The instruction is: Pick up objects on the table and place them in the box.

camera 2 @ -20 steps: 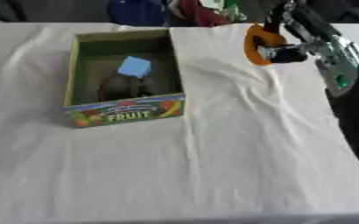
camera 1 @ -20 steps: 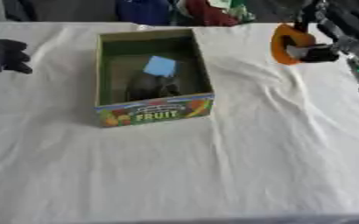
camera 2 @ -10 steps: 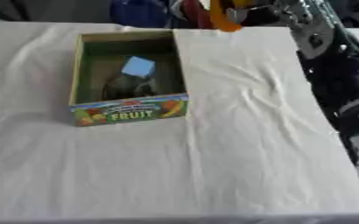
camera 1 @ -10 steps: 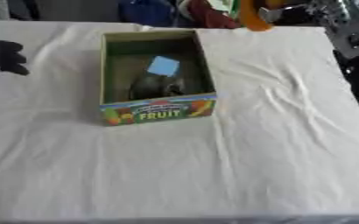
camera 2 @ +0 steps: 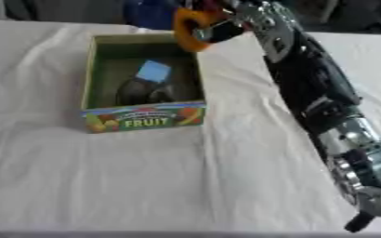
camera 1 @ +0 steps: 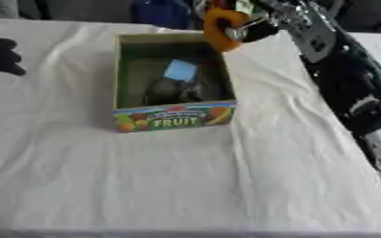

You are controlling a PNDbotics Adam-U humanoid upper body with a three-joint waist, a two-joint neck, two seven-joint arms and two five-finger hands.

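The right robot hand [camera 1: 255, 29] was grasping a round orange object [camera 1: 220, 28] just above the far right corner of the fruit box [camera 1: 174, 117]; the opening lay below and to its left. Inside sat a pale blue block [camera 1: 180, 70] and something dark I couldn't identify. The left robot hand [camera 1: 0, 55] idled, fingers curled, empty, at the worktop's [camera 1: 186, 186] left edge.

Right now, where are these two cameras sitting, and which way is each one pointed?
Left eye view: in the robot's head, looking down at the fruit box on the white tablecloth; shows the left hand at the left edge.
Right eye view: beside it, same downward look; shows the right arm.
Both share the right hand holding an orange object above the box's far right corner.
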